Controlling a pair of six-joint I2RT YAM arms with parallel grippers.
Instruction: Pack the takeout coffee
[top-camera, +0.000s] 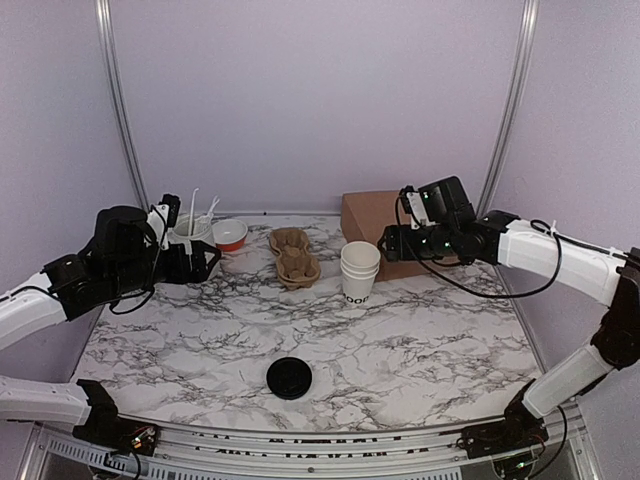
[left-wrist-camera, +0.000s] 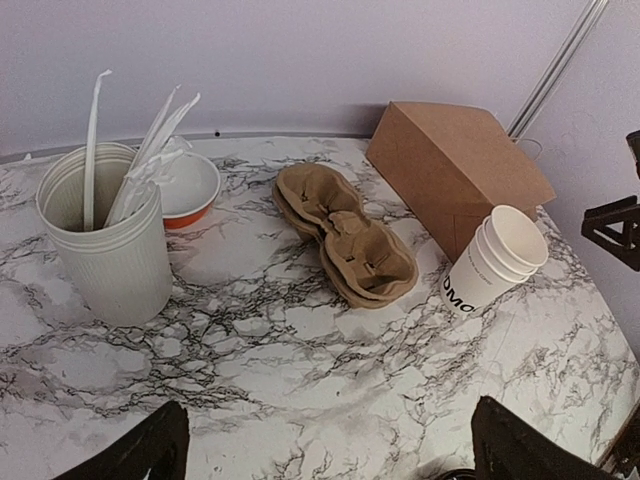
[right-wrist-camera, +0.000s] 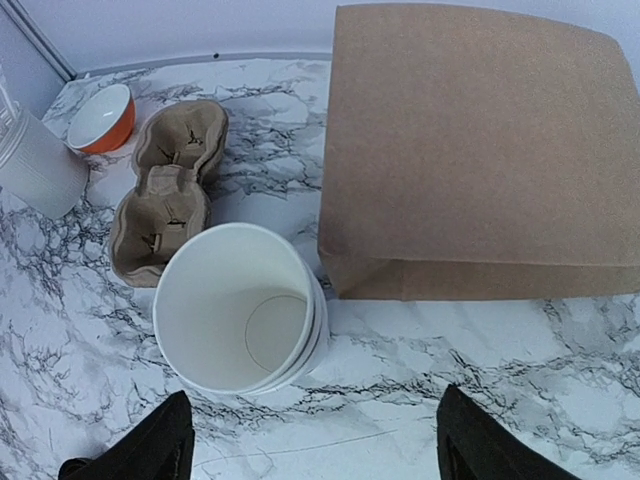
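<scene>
Looked through all three views for the takeout coffee: not seen in any, so cannot tell where it is.

Right gripper (right-wrist-camera: 315, 450): fingers spread wide, holding nothing. Just ahead of them, toward the left-hand finger, a stack of lidless cups (right-wrist-camera: 240, 310), upright and empty inside. Ahead toward the right-hand finger, a brown paper bag (right-wrist-camera: 470, 150), its near corner just beside the stack; cannot tell whether touching. Bare marble between and just ahead of the two fingers.

Left gripper (left-wrist-camera: 330, 450): fingers fully apart, holding nothing. Clear stretch of marble table (top-camera: 420, 350) between them and on to the cardboard cup carrier (left-wrist-camera: 350, 235) straight ahead. Toward the left-hand finger, a white ribbed tub (left-wrist-camera: 105, 235) with wrapped white utensils standing in it; behind it and just beside, an orange bowl (left-wrist-camera: 190, 185) with a white inside. Toward the right-hand finger, the cup stack, with the bag beyond.

Edges: bag, bowl and tub near the back edge against the wall. Flat black lid (top-camera: 289, 378) alone on the near half, well apart from both sets of fingers, with open marble all round it.

Writing: black lettering low on the outer cup, "OMO" readable from the left wrist, rest turned away. None seen on the bag or carrier.
</scene>
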